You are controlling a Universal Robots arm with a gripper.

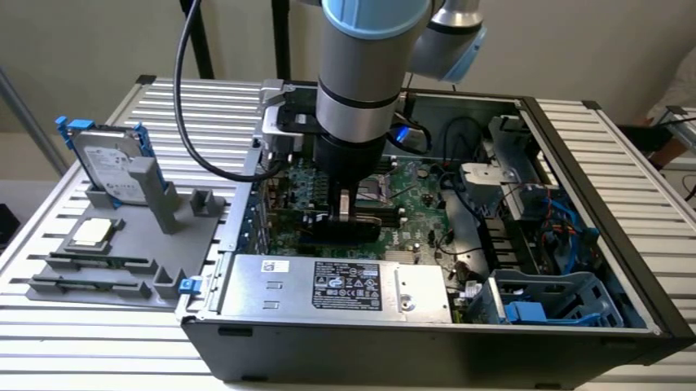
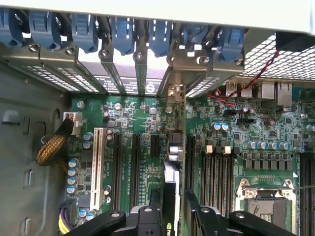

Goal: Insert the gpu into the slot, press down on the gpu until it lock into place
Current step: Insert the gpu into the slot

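One gpu (image 2: pixel 171 182) | standing on edge | directly beneath end effector (image 2: pixel 173 212)

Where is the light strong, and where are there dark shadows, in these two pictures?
Exterior view: bright light falls on the slatted table and the power-supply box, while the inside of the computer case around the arm is darker. Wrist view: the case rim is washed out to white, the motherboard is evenly lit, and the gpu looks dim.
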